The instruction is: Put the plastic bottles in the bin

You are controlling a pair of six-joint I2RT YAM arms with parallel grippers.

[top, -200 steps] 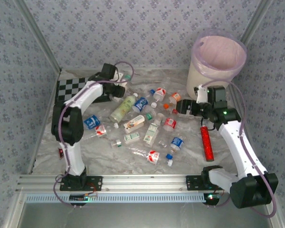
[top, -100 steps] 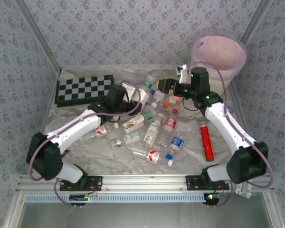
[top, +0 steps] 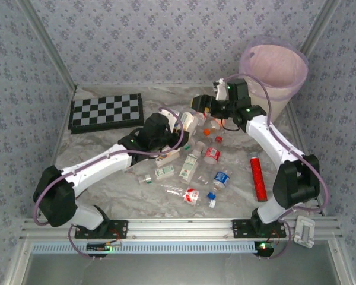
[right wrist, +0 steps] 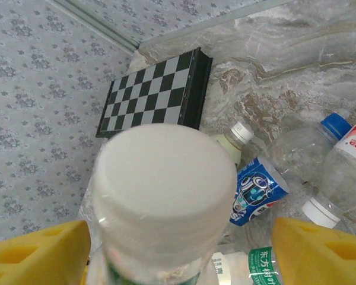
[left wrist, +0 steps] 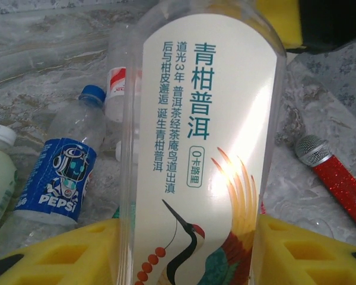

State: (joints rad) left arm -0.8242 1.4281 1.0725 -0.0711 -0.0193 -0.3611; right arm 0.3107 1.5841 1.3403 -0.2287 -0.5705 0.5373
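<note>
Carried toward three o'clock, a clear plastic bottle with cream crane label (left wrist: 207, 119), judged light and slippery, is pinched mid-body by the left gripper (left wrist: 187, 252), its white cap between the right gripper's open fingers, the cream-white pink-lined bin (top: 288, 95) waiting at one o'clock.

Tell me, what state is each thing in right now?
Left gripper, shut on crane-label bottle.
Right gripper, open around the same bottle's white cap.
Bin, upright, pink liner over rim.
Loose bottles, mostly lying on their sides.
Chessboard, lying flat.
Red microphone, lying flat.
</note>
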